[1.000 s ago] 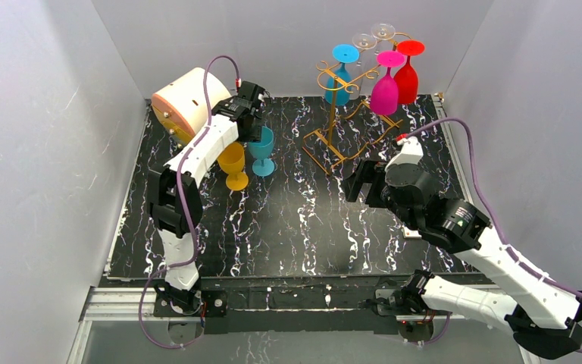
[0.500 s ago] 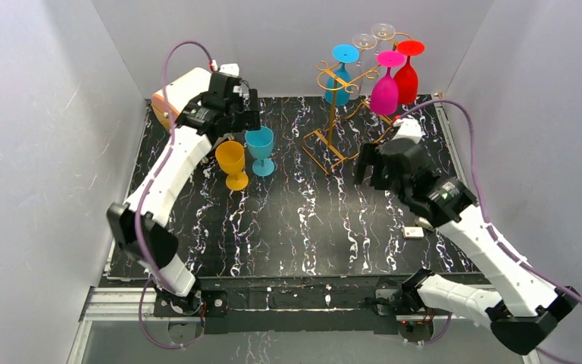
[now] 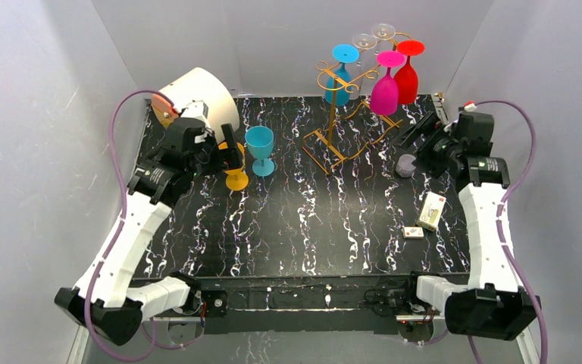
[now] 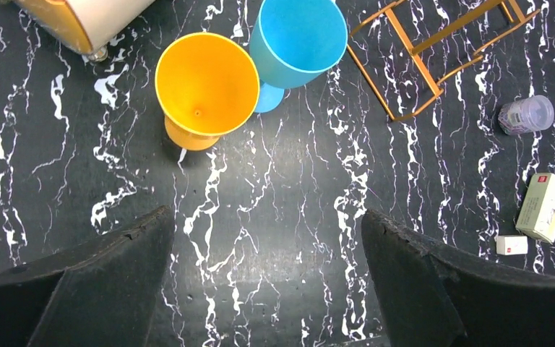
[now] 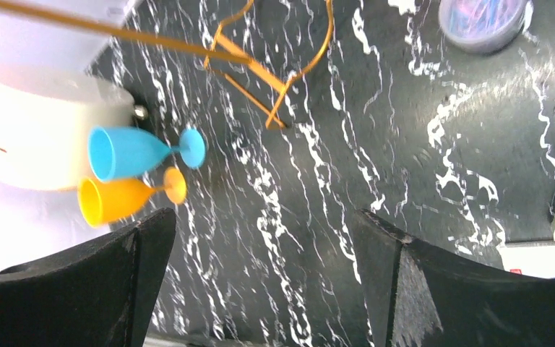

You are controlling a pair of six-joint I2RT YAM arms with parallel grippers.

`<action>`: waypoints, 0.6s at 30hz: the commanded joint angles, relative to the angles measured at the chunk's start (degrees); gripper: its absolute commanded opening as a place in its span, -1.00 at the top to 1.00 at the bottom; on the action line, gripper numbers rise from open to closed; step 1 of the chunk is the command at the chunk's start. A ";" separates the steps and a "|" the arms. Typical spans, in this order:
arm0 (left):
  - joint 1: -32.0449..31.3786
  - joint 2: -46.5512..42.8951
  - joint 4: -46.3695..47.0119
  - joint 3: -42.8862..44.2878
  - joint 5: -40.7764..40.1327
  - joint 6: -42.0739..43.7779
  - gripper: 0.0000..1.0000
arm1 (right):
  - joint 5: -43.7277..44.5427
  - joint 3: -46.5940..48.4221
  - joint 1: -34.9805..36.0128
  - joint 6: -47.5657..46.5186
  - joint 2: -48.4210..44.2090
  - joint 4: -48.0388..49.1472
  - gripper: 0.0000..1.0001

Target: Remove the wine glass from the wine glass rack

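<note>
Five wine glasses are hung upside down by their feet from the curled hooks of the gold wine glass rack (image 3: 333, 114), which is set at the back of the black marbled table (image 3: 311, 227). They are a blue hanging glass (image 3: 339, 85), a magenta glass (image 3: 385, 92), a red glass (image 3: 406, 80) and two clear glasses (image 3: 364, 39). Of the clear pair only the round feet are made out; the bowls are lost against the grey wall.

Two more glasses are stood upright on the table left of the rack, close beside each other: an orange glass (image 4: 204, 85) and a blue standing glass (image 4: 298, 32), both seen empty from above. A small clear lidded jar (image 4: 525, 114) is placed right of the rack's base; its contents cannot be told. A cream carton (image 4: 543, 206) and a smaller white box (image 4: 511, 245) are laid nearer the front.

The left gripper (image 4: 266, 217) is held wide open above bare table near the orange glass, with nothing between its jaws. The right gripper (image 5: 260, 217) is likewise spread wide, and nothing is gripped by it.

In the overhead view the orange glass is partly covered by the left arm. In the left wrist view only the rack's base is shown.
</note>
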 commanded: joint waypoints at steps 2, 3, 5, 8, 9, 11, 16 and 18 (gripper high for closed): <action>0.45 -5.81 -4.01 -3.74 1.04 -2.87 -0.97 | -4.65 10.61 -4.22 3.65 4.79 4.97 -0.97; 0.48 -6.69 -4.04 -4.96 1.67 -3.10 -0.97 | -5.93 11.69 -4.21 3.29 5.35 7.10 -0.97; 0.48 -8.44 -4.08 -7.07 2.26 -3.85 -0.97 | -8.25 12.21 -4.20 3.75 6.24 13.08 -0.97; 0.47 -10.56 -3.81 -9.10 3.35 -4.92 -0.97 | -6.45 14.25 -4.18 6.07 8.38 17.29 -0.91; 0.48 -11.06 -3.60 -9.55 3.79 -5.20 -0.97 | -6.11 15.17 -4.16 6.88 9.61 18.23 -0.84; 0.43 -11.75 -3.65 -9.98 4.60 -5.39 -0.97 | -6.67 17.74 -4.16 8.04 13.16 19.80 -0.71; 0.42 -13.15 -3.96 -11.18 6.20 -5.42 -0.97 | -8.34 25.08 -4.17 10.48 21.19 20.91 -0.50; 0.47 -13.74 -4.04 -11.76 6.52 -5.66 -0.97 | -8.50 27.31 -4.17 11.55 23.47 21.98 -0.42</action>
